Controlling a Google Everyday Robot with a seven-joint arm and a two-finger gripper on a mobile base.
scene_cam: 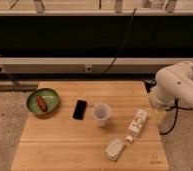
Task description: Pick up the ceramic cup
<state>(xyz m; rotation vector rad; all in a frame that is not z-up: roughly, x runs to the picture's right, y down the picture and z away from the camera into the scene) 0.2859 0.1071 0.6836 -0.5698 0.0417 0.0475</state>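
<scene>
gripper (157,114) at right edge of table (65,145), state cannot tell. white bottle (138,122) lies between it and ceramic cup (102,114): reach may knock bottle.

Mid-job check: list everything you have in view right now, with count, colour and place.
ceramic cup: one, pale whitish, upright near the table's middle, just right of the phone
phone: one, black, lying flat between bowl and cup
bowl: one, green, left part of the table
food piece: one, reddish-brown, elongated, inside the bowl
bottle: one, white with a label, lying on its side right of the cup
packet: one, pale, near the table's front edge
table: one, light wood
cable: one, black, hanging behind the table
arm: one, white, at the right edge
claw: one, pale, under the arm by the table's right edge, apart from the cup
</scene>
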